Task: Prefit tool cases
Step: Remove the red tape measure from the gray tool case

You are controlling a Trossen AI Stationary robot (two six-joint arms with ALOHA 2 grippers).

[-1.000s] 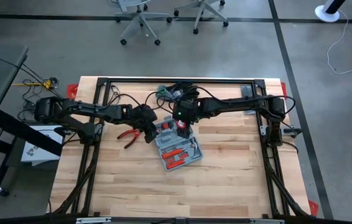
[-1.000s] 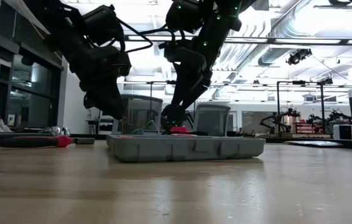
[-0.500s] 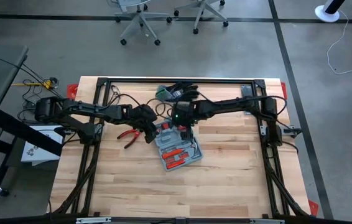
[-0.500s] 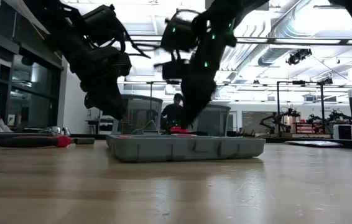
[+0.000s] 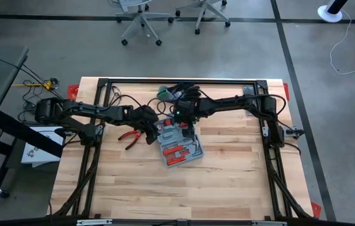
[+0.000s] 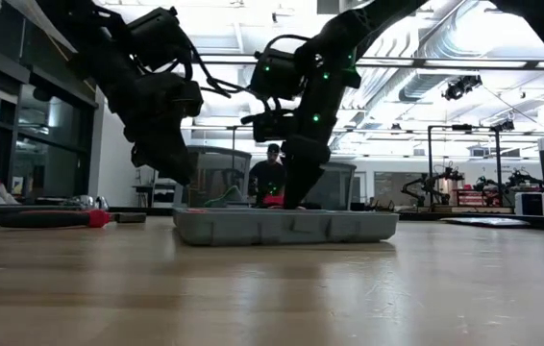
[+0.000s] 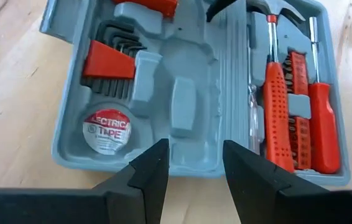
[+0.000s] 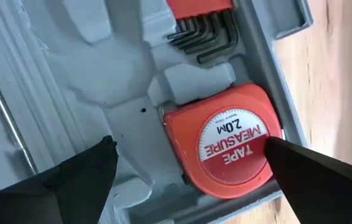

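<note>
The grey-blue tool case (image 5: 179, 147) lies open on the table (image 5: 240, 176), with a hammer and screwdrivers (image 7: 300, 106), hex keys (image 7: 111, 53) and a roll of tape (image 7: 106, 129) in its recesses. My left gripper (image 7: 193, 165) is open and hovers at the case's left edge (image 6: 185, 227). My right gripper (image 8: 191, 168) is open and reaches down into the case, its fingers either side of the red tape measure (image 8: 226, 146), which sits in a corner recess. My right gripper comes at the tape measure from above, pointing down. One fingertip (image 8: 288, 152) stands at the tape measure's rim (image 8: 266, 134). I cannot tell whether it touches.
Red-handled pliers (image 5: 129, 135) lie on the table just left of the case, under my left arm. Black-and-green gloves (image 5: 174, 93) and cables lie at the far edge. The near half of the table is bare wood. A person (image 6: 270, 173) stands in the room beyond.
My right gripper has moved down into the case, stood more upright over the case, and stayed open. The case has turned slightly on the table and shows narrower in the low view. My left gripper has kept still.
</note>
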